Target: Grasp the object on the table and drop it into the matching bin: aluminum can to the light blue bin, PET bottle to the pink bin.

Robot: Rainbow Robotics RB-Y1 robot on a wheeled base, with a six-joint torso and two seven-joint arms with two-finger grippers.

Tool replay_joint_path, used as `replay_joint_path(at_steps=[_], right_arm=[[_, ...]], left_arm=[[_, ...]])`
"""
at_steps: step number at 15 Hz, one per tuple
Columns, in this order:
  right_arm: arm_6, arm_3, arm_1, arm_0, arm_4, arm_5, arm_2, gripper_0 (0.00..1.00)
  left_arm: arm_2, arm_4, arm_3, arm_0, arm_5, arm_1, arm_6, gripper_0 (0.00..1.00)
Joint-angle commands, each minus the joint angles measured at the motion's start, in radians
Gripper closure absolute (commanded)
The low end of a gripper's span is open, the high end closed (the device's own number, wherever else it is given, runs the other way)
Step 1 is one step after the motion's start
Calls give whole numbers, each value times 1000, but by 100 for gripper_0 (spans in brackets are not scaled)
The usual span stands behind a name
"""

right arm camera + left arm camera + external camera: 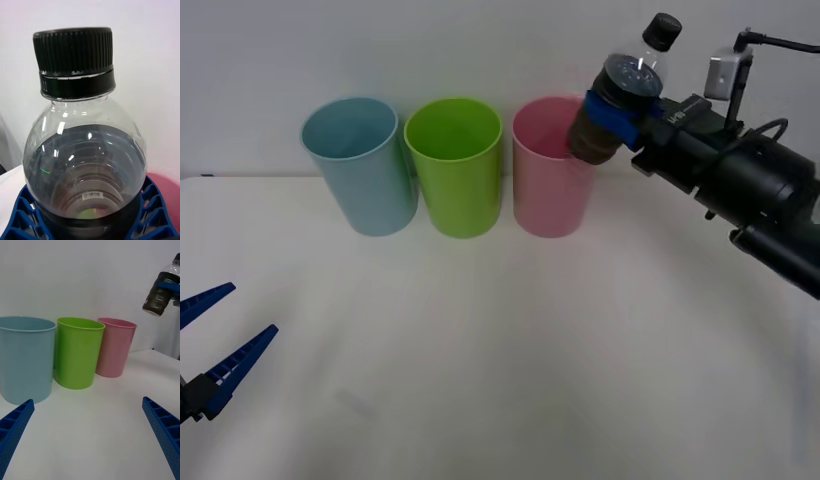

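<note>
Above the pink bin (551, 180) rim, the right gripper (620, 115) pinches the PET bottle (620, 95), tilted, carrying it; next calls for centring over the opening, then release. Left gripper (215, 350) waits spread, low over the table (500, 350)

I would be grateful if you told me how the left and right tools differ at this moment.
The left tool is open and holds nothing; the right tool is shut on the bottle. The left hangs low over the table, away from the bins; the right is raised by the pink bin's rim. Both have blue ribbed fingers.
</note>
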Motion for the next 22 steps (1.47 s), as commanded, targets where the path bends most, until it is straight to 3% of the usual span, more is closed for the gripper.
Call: replay_joint_path(at_steps=[1,7,9,15,16,17,18,19,20,22], right_arm=[[-3,110,69,-88,62,0,7,100],[-3,372,244,-273,216,34,0,100],[4,447,280,-327,234,54,-2,100],[18,513,308,-365,257,88,-2,100],[20,513,308,-365,257,88,0,96],[21,512,306,-365,259,86,0,88],[24,512,308,-365,259,86,0,65],[27,510,308,-365,259,86,-2,17],[29,512,306,-365,257,86,-2,0],[31,510,306,-365,257,86,0,0]], left_arm=[[0,0,0,0,0,0,0,0],[0,0,0,0,0,0,0,0],[0,0,0,0,0,0,0,0],[0,0,0,0,0,0,0,0],[0,0,0,0,0,0,0,0],[0,0,0,0,0,0,0,0],[0,0,0,0,0,0,0,0],[0,0,0,0,0,0,0,0],[0,0,0,0,0,0,0,0],[0,0,0,0,0,0,0,0]])
